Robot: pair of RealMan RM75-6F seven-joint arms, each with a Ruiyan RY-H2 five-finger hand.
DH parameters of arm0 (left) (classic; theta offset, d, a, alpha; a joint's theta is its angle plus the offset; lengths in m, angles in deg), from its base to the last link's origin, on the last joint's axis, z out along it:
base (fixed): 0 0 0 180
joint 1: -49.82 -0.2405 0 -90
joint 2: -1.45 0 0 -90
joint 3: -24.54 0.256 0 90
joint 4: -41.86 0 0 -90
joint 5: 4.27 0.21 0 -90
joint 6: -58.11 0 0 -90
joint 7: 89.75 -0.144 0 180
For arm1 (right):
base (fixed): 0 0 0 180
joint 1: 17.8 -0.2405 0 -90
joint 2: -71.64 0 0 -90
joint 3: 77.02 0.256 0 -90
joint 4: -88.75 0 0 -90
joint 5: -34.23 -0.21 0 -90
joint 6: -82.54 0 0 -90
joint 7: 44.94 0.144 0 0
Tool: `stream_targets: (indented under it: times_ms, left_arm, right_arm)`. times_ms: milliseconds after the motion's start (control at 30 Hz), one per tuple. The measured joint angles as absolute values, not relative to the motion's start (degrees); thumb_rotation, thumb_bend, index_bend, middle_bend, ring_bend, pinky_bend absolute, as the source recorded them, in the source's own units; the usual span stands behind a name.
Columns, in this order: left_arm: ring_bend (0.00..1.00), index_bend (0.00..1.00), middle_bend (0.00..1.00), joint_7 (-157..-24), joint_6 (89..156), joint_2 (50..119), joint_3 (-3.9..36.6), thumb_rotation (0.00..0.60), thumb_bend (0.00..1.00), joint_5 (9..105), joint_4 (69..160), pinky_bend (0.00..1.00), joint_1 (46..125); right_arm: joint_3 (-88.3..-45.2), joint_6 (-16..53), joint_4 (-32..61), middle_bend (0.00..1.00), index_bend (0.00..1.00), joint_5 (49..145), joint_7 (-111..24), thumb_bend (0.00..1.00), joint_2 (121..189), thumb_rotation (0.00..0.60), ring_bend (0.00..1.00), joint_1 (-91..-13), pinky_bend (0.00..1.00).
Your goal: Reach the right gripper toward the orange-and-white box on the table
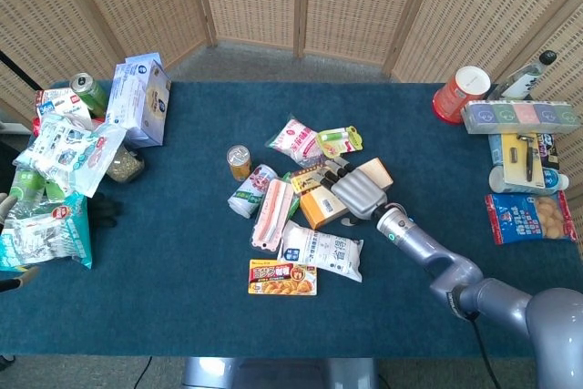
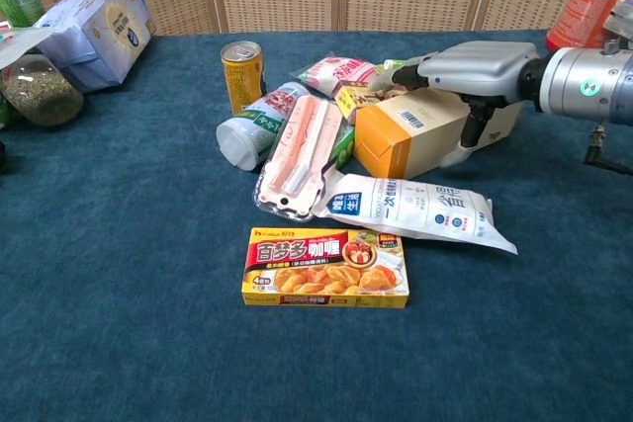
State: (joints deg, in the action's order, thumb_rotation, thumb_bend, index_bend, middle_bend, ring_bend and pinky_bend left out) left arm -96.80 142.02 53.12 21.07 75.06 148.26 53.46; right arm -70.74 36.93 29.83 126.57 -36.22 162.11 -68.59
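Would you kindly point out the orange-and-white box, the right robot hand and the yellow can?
orange-and-white box (image 2: 401, 140), chest view, orange end face.
right robot hand (image 2: 475, 68), chest view, back of the palm.
yellow can (image 2: 242, 79), chest view, side wall.

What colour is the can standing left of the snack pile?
Yellow-gold can with a silver top, clearest in the chest view.

We see a yellow curry box (image 2: 325, 267) lying flat nearest us, just behind it a white pouch (image 2: 415, 209). A gold can (image 2: 241, 74) stands upright beside a pink packet (image 2: 301, 154).

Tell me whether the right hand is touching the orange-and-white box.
Touching. In the chest view the right hand lies over the box, its thumb pressed against the box's near side.
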Motion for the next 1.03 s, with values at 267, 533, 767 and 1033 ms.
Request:
stream_targets:
  times_ms: [267, 533, 767, 1033]
  left_arm:
    - [0.0, 0.0, 0.0, -97.3, 141.9, 53.4, 21.2, 0.6, 0.0, 75.2, 148.5, 0.0, 53.6]
    - [0.0, 0.0, 0.0, -95.9, 142.2, 52.9, 21.6, 0.6, 0.0, 76.8, 148.9, 0.0, 53.5]
    - [0.0, 0.0, 0.0, -92.8, 142.0, 51.8, 22.2, 0.6, 0.0, 78.2, 148.9, 0.0, 53.3]
    - [0.0, 0.0, 0.0, -90.6, 142.0, 50.9, 23.0, 0.6, 0.0, 80.1, 148.9, 0.0, 53.1]
  right_arm:
    - [-74.0, 26.0, 35.7, 0.82, 0.61, 130.8, -27.2, 0.0, 164.2, 0.6, 0.75, -67.3, 0.69]
    - [-73.4, 22.3, 29.7, 0.83, 0.63, 130.9, -31.3, 0.0, 157.0, 0.6, 0.77, -66.5, 0.69]
    - [-69.4, 21.9, 14.4, 0.83, 0.63, 127.6, -38.6, 0.0, 146.3, 0.6, 0.77, -66.7, 0.69]
    - [-60.8, 25.7, -6.7, 0.83, 0.63, 114.1, -48.8, 0.0, 133.3, 0.6, 0.77, -68.2, 0.69]
